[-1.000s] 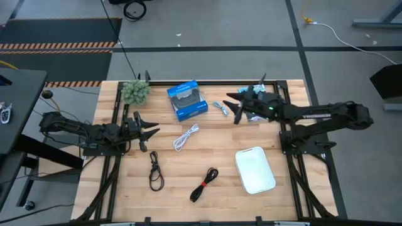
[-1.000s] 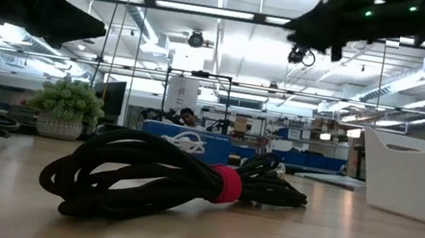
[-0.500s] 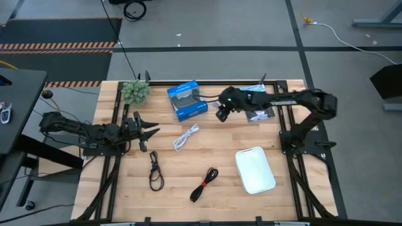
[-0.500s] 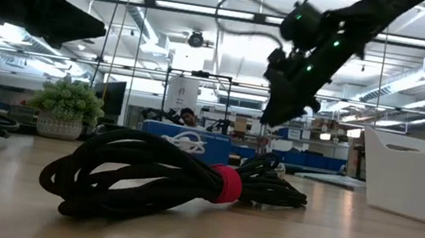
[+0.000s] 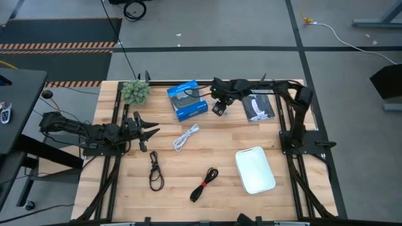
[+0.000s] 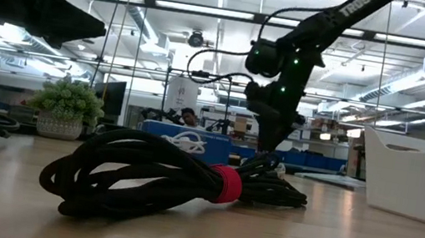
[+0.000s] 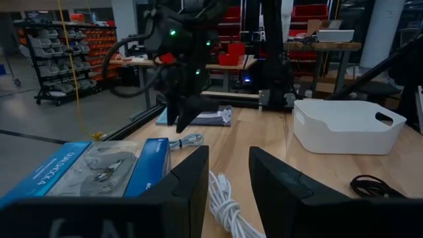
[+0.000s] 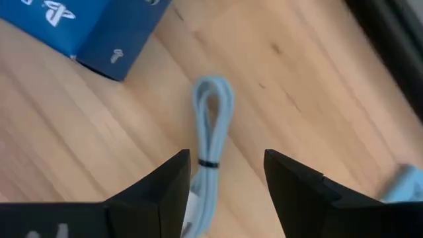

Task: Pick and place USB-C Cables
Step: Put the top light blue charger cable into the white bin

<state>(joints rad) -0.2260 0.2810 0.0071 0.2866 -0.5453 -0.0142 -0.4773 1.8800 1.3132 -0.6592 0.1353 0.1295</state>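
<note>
My right gripper (image 5: 219, 109) is open and points down over the short silvery-grey cable (image 8: 211, 122), which lies flat on the wood beside the blue box (image 5: 187, 99). In the right wrist view the cable runs between the two fingers. My left gripper (image 5: 148, 130) hovers open near the table's left side. The white cable (image 5: 186, 136) lies just ahead of it. The dark loop (image 5: 155, 171) and the black cable with the red tie (image 5: 204, 184) lie on the near half of the table.
A white bin (image 5: 255, 169) stands on the near right. A black-and-white flat packet (image 5: 259, 107) lies at the far right, close to the right arm. A small potted plant (image 5: 135, 91) sits in the far left corner. Bare wood lies mid-table between the cables.
My right arm has swung toward the table's left along the far edge. It has come down and tipped from roughly level to pointing down over the silvery-grey cable by the blue box. The cables have stayed where they were.
</note>
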